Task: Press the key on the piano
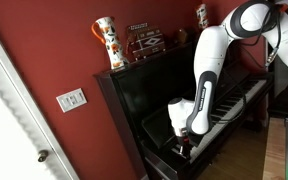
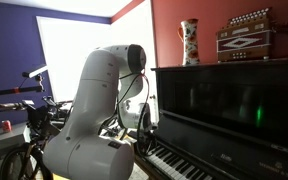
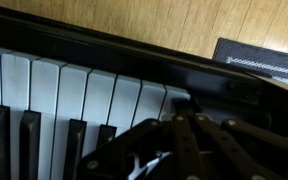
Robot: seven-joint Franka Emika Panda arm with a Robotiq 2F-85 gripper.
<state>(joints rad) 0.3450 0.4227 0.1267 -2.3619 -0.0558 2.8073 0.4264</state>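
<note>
The glossy black upright piano shows in both exterior views, with its row of keys running along the front, also seen in an exterior view. My gripper is lowered to one end of the keyboard. In the wrist view the white keys and black keys fill the left. My gripper is shut, its two fingers pressed together, with the tips at the last white key beside the black end block. I cannot tell if the key is pushed down.
On the piano's flat top stand a patterned vase, an accordion and a small figure. A light switch and a white door are on the red wall. A bicycle stands behind the arm.
</note>
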